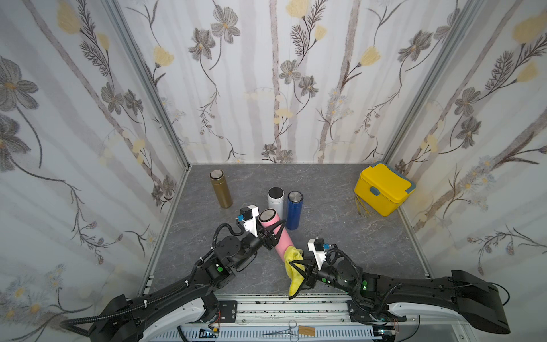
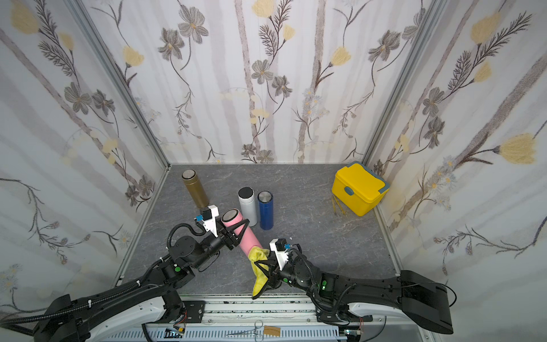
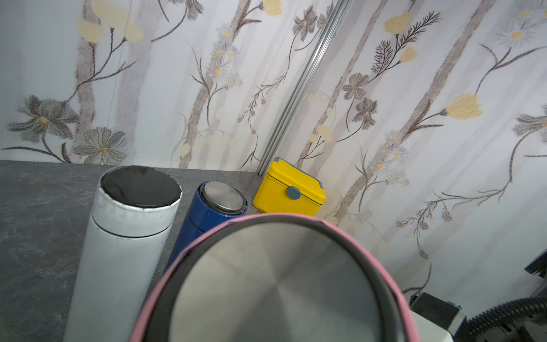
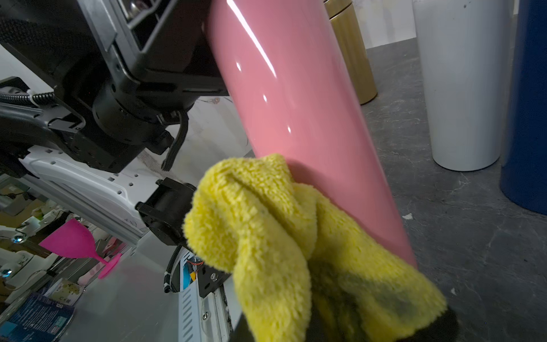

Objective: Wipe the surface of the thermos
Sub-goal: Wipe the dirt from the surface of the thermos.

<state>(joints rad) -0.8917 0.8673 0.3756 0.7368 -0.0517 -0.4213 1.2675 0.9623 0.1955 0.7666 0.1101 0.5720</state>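
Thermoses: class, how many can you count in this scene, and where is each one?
4. The gold thermos stands at the back left; the white thermos and blue thermos stand side by side mid-table; the pink thermos is held tilted in the left pincer. None seems hidden.

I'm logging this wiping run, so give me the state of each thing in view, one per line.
pink thermos: tilted, gripped, lid on
left gripper: shut on pink thermos
yellow cloth: bunched against the pink thermos's lower part
right gripper: shut on yellow cloth
gold thermos: upright, untouched
white thermos: upright, capped
blue thermos: upright, capped
yellow box: lid closed
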